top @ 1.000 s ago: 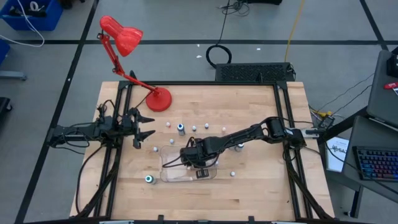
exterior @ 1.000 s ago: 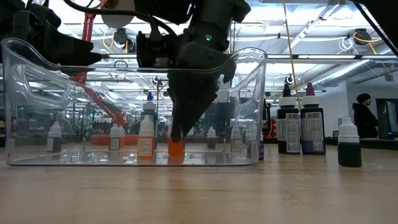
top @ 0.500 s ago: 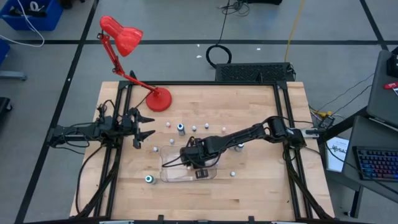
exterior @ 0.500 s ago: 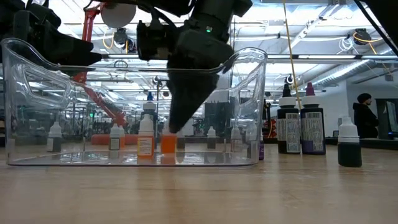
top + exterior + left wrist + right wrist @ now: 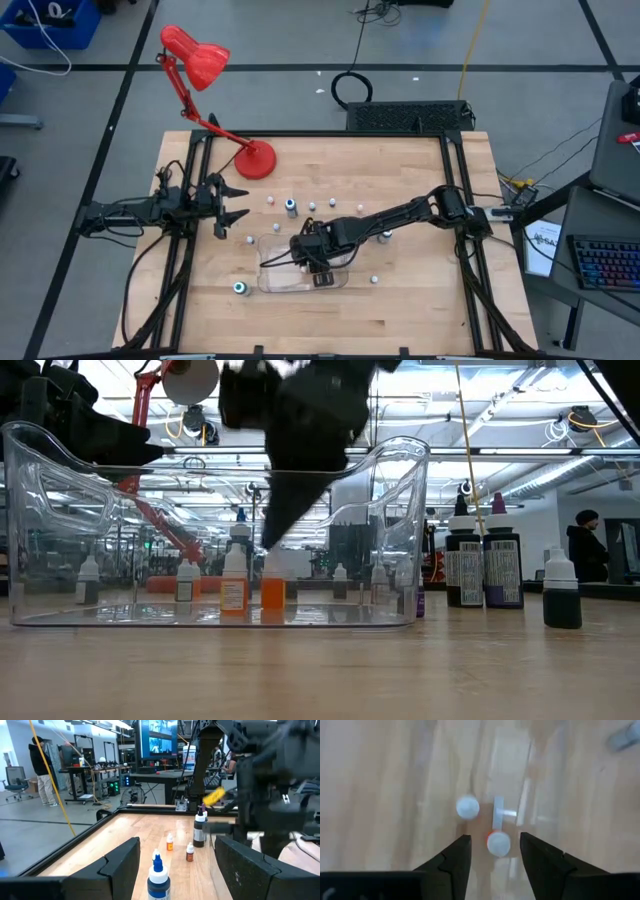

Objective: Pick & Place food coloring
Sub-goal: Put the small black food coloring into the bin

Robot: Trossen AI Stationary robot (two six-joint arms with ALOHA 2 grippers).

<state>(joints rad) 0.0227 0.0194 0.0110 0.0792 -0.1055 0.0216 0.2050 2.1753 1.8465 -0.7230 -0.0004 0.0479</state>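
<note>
Your right gripper (image 5: pixel 491 851) hangs open and empty above the small orange white-capped dropper bottle (image 5: pixel 272 590), which stands upright in the clear rectangular plastic tray (image 5: pixel 400 510), apparently just deposited there.

Wooden tabletop (image 5: pixel 400 200), light butcher-block, black frame rails round its edges. Red desk lamp (image 5: pixel 195 55) at the far left corner: round base (image 5: pixel 255 160) on the wood, arm leaning out over the floor, shade past the edge. Clear plastic tray (image 5: pixel 275 280) near the front, approx. mid-tabletop; low view shows its tall curved walls (image 5: pixel 400 510). Black cable coil (image 5: pixel 351 89) on the grey floor behind, black mesh box (image 5: pixel 410 116) at the back edge. Keyboard (image 5: pixel 608 262) on a side desk, right. Blue bin (image 5: pixel 50 22) top left. Person in dark clothes (image 5: pixel 585 550) standing far off; another by a yellow cable (image 5: pixel 42 770).
</note>
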